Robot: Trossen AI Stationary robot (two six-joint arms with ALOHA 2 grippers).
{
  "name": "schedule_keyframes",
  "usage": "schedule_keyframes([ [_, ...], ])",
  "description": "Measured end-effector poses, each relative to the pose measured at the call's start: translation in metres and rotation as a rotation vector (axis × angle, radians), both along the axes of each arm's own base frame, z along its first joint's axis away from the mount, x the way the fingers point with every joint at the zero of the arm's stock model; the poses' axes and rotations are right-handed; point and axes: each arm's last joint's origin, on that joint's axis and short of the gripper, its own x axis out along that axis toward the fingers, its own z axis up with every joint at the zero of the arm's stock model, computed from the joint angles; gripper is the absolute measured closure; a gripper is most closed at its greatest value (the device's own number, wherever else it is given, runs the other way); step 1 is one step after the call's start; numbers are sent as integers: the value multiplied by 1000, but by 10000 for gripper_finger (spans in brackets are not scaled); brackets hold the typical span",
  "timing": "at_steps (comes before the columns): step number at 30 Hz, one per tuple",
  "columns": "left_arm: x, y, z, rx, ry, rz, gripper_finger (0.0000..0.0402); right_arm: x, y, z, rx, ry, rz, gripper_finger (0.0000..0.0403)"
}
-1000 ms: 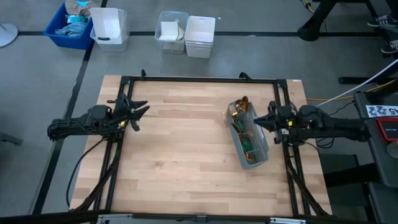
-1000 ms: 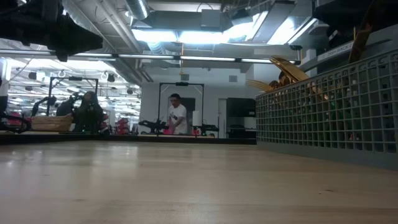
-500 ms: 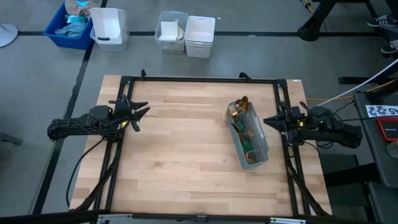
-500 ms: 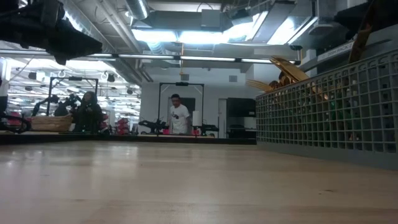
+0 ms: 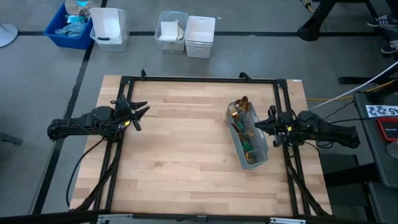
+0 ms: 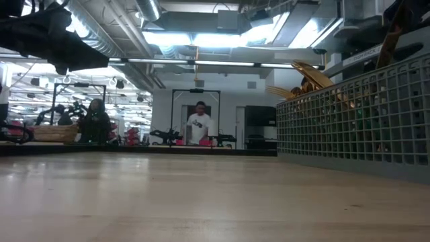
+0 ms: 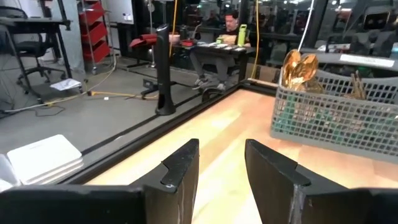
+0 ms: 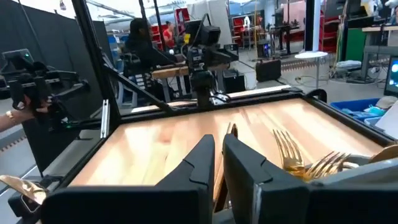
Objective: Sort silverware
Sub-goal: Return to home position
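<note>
Beside the caddy (image 5: 250, 144), the right arm (image 5: 323, 128) hovers level.

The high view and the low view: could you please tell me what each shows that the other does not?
Only the high view shows the whole table, the left gripper at its left edge, the right gripper beside the caddy, and floor bins. Only the low view shows a person behind. Both show the caddy holding gold-headed silverware.

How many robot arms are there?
2. The left arm lies by the table's left edge. The right arm lies by its right edge, with the right tool beside the grey caddy holding the silverware. None seems hidden.
</note>
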Motion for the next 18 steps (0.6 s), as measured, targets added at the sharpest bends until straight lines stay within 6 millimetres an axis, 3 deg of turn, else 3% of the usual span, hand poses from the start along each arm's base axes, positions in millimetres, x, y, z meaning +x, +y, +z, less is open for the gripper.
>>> schedule_keyframes([
  [18, 0, 0, -4, 28, 67, 0, 278, 7, 0, -13, -159, -40, -7, 366],
])
